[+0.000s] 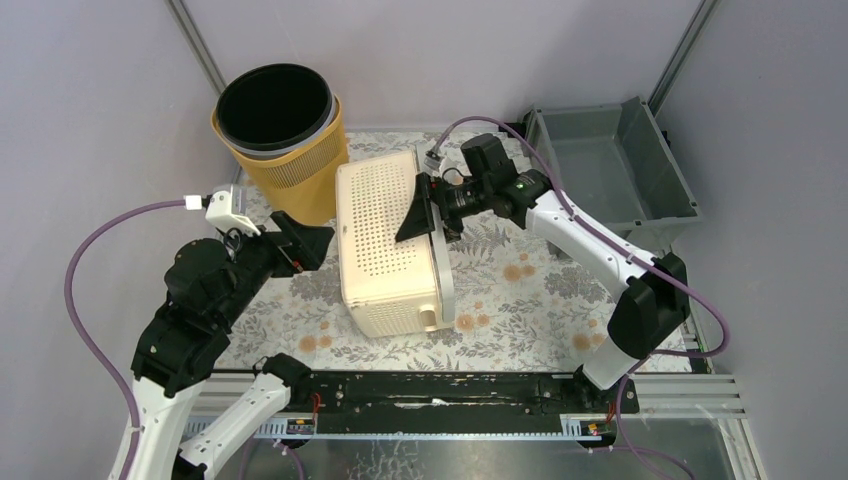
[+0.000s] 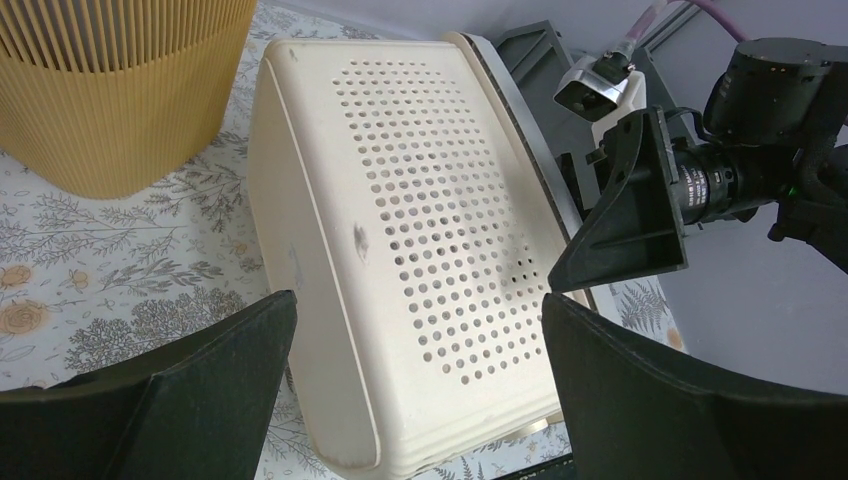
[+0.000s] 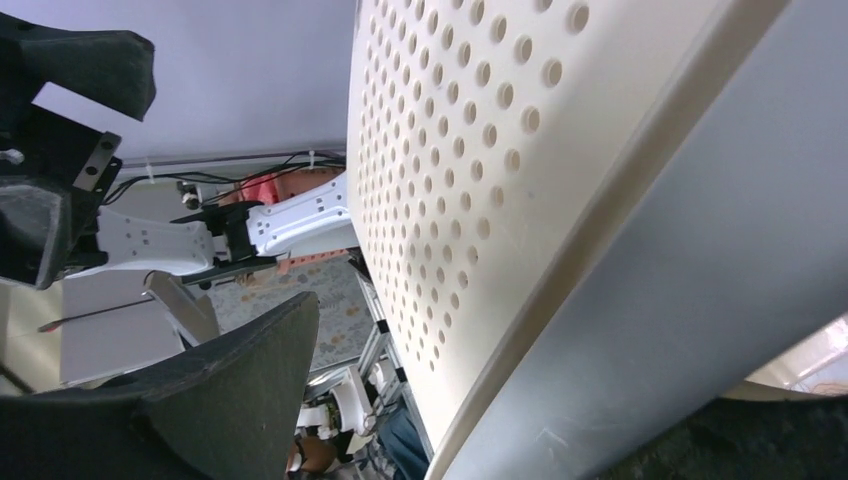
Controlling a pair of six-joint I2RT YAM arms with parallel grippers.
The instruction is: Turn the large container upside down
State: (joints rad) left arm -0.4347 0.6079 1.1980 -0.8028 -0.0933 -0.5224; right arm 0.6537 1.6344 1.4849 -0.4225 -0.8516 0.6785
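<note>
From above, the container (image 1: 385, 240) lies on its side mid-desk (image 1: 520, 290), opening facing right. The right tool (image 1: 428, 222) straddles its rim, and the left tool (image 1: 305, 248) sits just beside its base.
Left wrist: jaws wide apart, container ahead.
Right wrist: jaws apart around the perforated wall, not clamped.

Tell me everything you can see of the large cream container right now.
The large container is a cream, plastic-looking bin with rounded corners and walls pierced by rows of small holes. It lies on its side on the floral tablecloth, a perforated wall facing up, its rimmed opening toward the right arm. The right gripper straddles that rim, jaws open. The left gripper, open, sits near its closed end without touching.
</note>
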